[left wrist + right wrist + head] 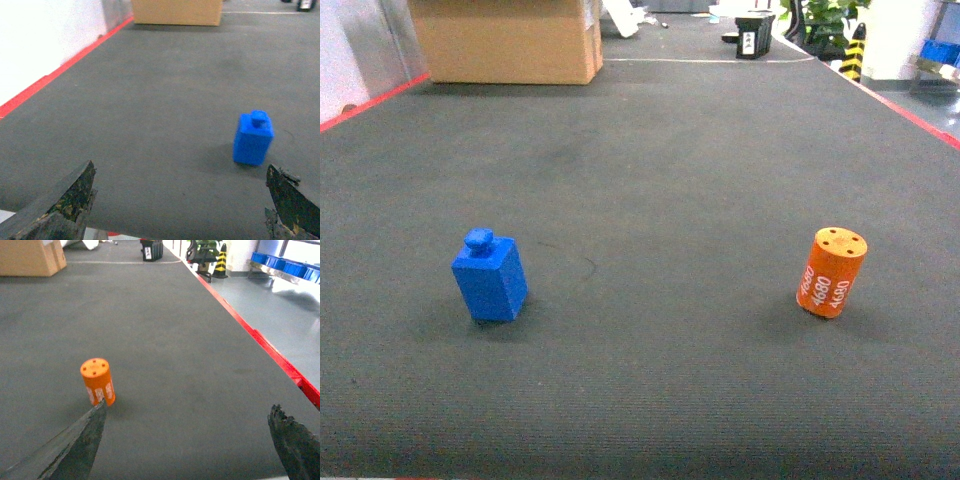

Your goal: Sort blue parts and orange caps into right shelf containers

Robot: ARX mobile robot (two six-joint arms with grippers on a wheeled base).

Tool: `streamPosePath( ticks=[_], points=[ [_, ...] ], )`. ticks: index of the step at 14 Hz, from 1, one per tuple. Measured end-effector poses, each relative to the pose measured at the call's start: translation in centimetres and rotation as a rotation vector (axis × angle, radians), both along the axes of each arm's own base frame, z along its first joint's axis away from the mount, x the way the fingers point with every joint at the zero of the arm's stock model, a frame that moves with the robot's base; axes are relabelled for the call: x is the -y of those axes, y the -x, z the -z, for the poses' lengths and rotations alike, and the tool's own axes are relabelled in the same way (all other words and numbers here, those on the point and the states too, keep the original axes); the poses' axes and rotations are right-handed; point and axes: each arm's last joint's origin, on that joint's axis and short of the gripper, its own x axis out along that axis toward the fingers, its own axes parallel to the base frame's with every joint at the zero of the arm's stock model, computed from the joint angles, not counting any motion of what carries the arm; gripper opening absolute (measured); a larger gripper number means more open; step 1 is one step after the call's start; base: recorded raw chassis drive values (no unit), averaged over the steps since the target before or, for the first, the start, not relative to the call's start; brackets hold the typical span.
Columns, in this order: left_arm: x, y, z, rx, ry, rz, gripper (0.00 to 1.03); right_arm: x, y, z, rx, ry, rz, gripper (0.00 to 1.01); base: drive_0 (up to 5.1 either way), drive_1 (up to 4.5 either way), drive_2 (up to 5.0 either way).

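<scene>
From the head camera I have two pieces standing well apart on the dark grey ribbed mat [650,180]: a small bright blue block-shaped plastic part with a round knob on top [489,277] on my left, and an orange cylindrical cap with white "4680" lettering and small holes in its top face [831,271] on my right. Neither arm shows in that view. My left gripper [180,200] has its fingers spread wide with nothing between them, and the blue part sits ahead and toward the right-hand finger rather than centred. My right gripper [187,440] is likewise spread and empty, with the orange cap just beyond the tip of its left-hand finger [82,440]. The blue shelf containers [287,266] are only partly visible at the far right edge, off the mat past the red border strip [260,340], so both pieces are a long way from where they belong. I judge the main risk to be the off-centre alignment: if I drive either arm straight forward, one finger could strike its piece first and topple it, and the cap would likely roll once on its side. Both stand slightly tilted in the head view, which may be lens perspective.
</scene>
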Motion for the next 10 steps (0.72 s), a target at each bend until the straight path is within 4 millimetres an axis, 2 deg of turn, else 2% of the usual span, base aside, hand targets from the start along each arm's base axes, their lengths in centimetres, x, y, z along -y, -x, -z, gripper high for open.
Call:
streamPosePath(
  ticks=[3, 4, 5, 6, 7, 9, 10],
  points=[
    [0.4, -2.0, -1.0, 0.017, -0.019, -0.004, 0.98, -0.5, -2.0, -1.2, 0.031, -0.004, -0.011, 0.98, 0.0, 0.00, 0.0],
    [1.5, -5.3, -3.0, 0.078, -0.018, 0.058, 0.98, -1.2, -4.5, -2.1, 0.057, -0.007, -0.062, 0.98, 0.0, 0.00, 0.0],
    [2.3, -8.5, -3.9, 0.094, -0.012, 0.101, 0.98, -2.0, -7.5, -2.3, 0.046, -0.012, -0.116, 0.98, 0.0, 0.00, 0.0],
    [2.8, -10.8, -3.3, 0.044, -0.023, 0.111, 0.98, -2.8, -10.2, -1.5, -0.028, -0.022, -0.151, 0.98, 0.0, 0.00, 0.0],
    [3.4, -13.1, -1.5, -0.046, -0.028, 0.127, 0.98, -3.5, -12.6, -0.1, -0.103, -0.024, -0.166, 0.98, 0.0, 0.00, 0.0],
    [4.8, -15.5, -0.3, -0.069, -0.004, 0.162, 0.98, -4.6, -15.3, 1.3, -0.164, -0.043, -0.196, 0.98, 0.0, 0.00, 0.0],
    [5.3, -16.0, 0.1, -0.079, 0.004, 0.173, 0.98, -4.8, -15.8, 1.6, -0.178, -0.045, -0.198, 0.98, 0.0, 0.00, 0.0]
  ],
)
